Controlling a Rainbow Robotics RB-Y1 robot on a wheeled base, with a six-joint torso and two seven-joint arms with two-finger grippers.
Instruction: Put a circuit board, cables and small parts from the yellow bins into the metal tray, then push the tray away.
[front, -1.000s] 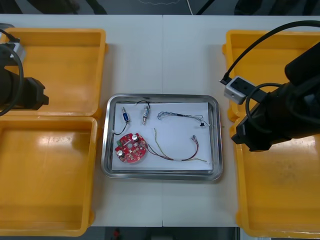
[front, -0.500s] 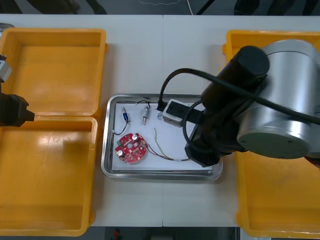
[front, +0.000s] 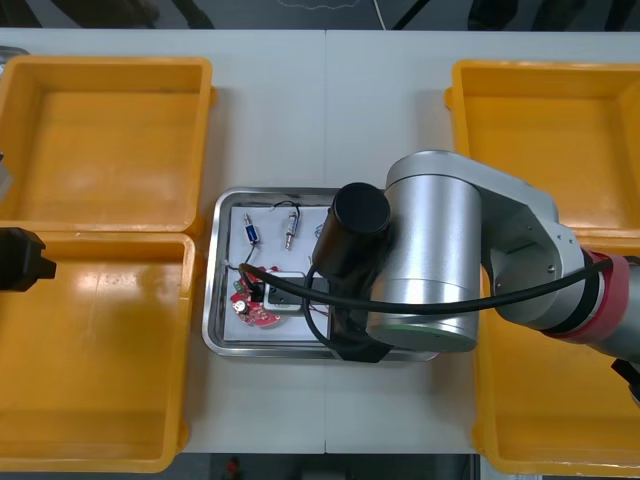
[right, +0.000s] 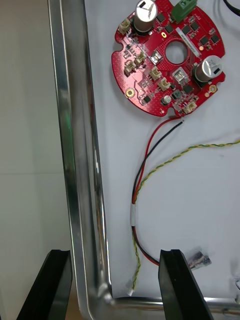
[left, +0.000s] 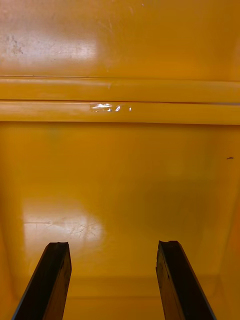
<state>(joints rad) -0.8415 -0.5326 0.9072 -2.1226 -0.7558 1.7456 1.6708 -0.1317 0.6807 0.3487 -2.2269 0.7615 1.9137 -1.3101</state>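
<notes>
On tabletop (front: 330, 110), between bins (front: 110, 140) left and right — tray (front: 212, 290). Inside: circuit board (right: 150, 75) toward left, small metal parts (front: 291, 231) behind it, cables (right: 134, 215) beside it. Astride tray's near wall, seemingly, right claw (right: 117, 287).

An electronics workshop: a white bench (front: 330, 110) carries yellow plastic bins (front: 110, 140) either side of a shiny metal tray (front: 211, 305) holding a round red circuit board (right: 167, 60).
</notes>
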